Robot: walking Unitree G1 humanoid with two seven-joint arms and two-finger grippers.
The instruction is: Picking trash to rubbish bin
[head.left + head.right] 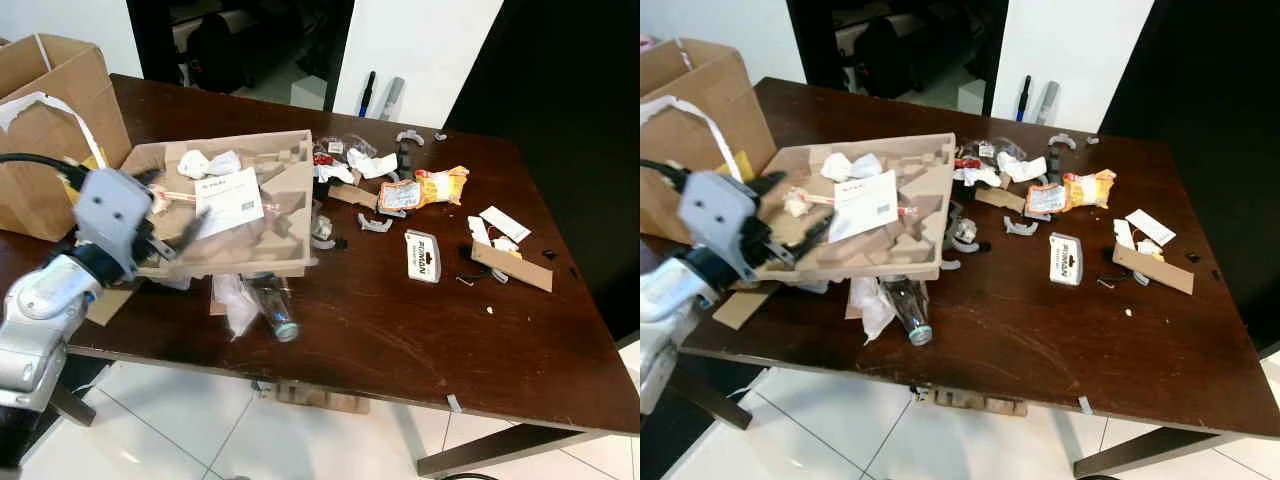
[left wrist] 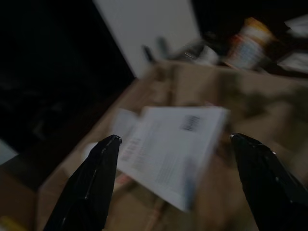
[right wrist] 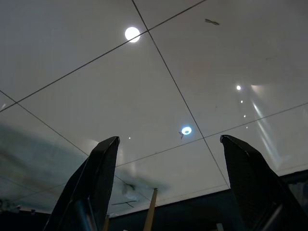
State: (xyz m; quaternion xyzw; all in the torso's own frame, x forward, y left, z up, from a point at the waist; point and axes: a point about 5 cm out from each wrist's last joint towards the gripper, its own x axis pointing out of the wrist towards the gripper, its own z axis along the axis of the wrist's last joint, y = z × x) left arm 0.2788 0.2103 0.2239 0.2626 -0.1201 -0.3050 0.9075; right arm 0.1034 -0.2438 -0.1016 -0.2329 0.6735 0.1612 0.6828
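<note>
A moulded brown pulp tray (image 1: 270, 235) lies on the left part of the dark wooden table (image 1: 400, 330). A white printed sheet (image 1: 228, 200) and crumpled tissue (image 1: 207, 163) rest in it. My left gripper (image 1: 178, 208) is at the tray's left edge, open, with one finger above the rim and one over the tray; the left wrist view looks at the sheet (image 2: 168, 154) between the spread fingers (image 2: 91, 183). More trash is scattered to the right: an orange snack wrapper (image 1: 428, 188), a small white box (image 1: 422, 255) and a cardboard scrap (image 1: 512, 266). My right gripper (image 3: 166, 187) hangs open over the tiled floor.
A large open cardboard box (image 1: 45, 130) stands at the table's left end, right behind my left arm. A clear plastic bottle (image 1: 276, 312) and a plastic bag (image 1: 238, 305) lie at the front edge below the tray. White floor tiles (image 1: 250, 430) show in front of the table.
</note>
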